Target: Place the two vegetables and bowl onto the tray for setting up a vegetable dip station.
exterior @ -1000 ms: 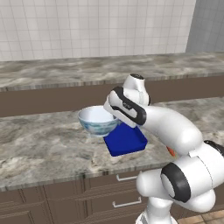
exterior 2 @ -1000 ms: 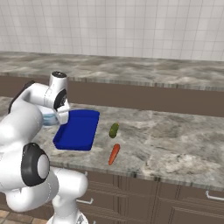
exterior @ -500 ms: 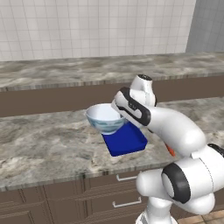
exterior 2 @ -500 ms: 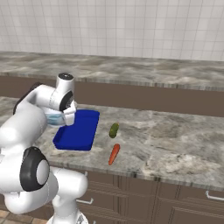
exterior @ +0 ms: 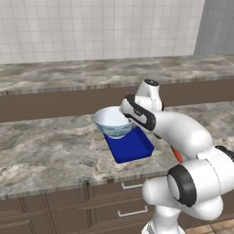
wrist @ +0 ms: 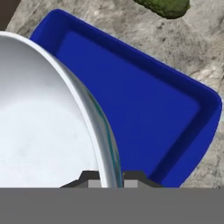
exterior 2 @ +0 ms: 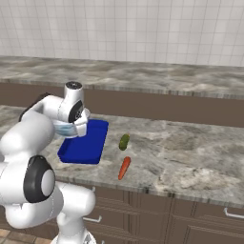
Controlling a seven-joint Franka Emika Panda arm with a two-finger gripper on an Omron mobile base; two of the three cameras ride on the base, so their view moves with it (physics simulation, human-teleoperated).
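While we find no readable writing on anything, our gripper [wrist: 110, 178] pinches the rim of the bowl [exterior: 113, 121] above the tray [exterior: 131, 147].

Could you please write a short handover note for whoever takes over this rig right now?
Gripper: shut on the rim of the white bowl, held in the air above the far-left end of the blue tray.
Tray: on the counter, nothing in it yet.
Cucumber and carrot: lying on the counter to the right of the tray, apart from each other.
Done: bowl picked up and brought over the tray.
Left: set the bowl down in the tray, then move the cucumber and carrot onto it.
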